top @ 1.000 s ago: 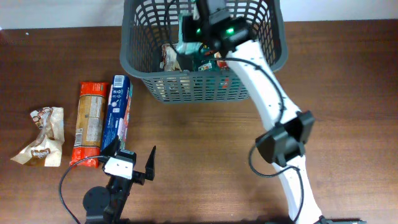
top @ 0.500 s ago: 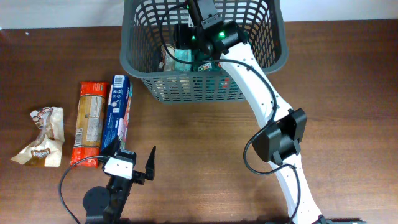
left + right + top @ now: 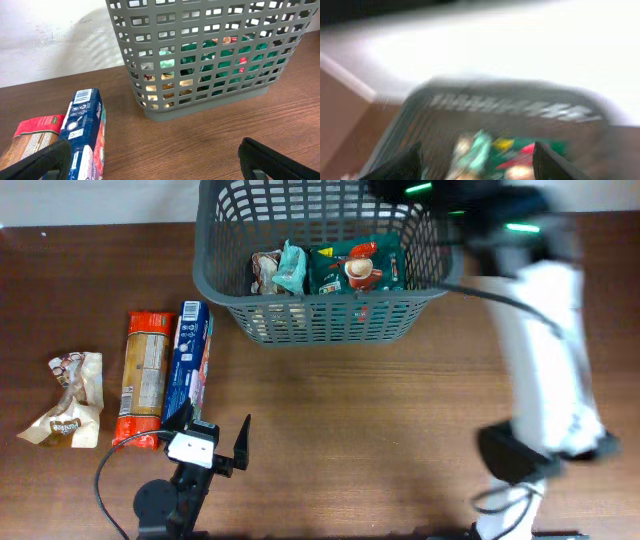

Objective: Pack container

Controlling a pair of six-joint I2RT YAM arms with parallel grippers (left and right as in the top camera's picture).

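Two dark fingers point(image 3: 400, 164) of right claw point(image 3: 474, 162), blurred, above container point(image 3: 520, 102).

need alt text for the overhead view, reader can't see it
A gray basket at the top holds several snack packs. Left of it on the brown table lie a blue box, a red packet and a crumpled beige wrapper. The left hand sits open at the bottom; the right arm is a blur at right.
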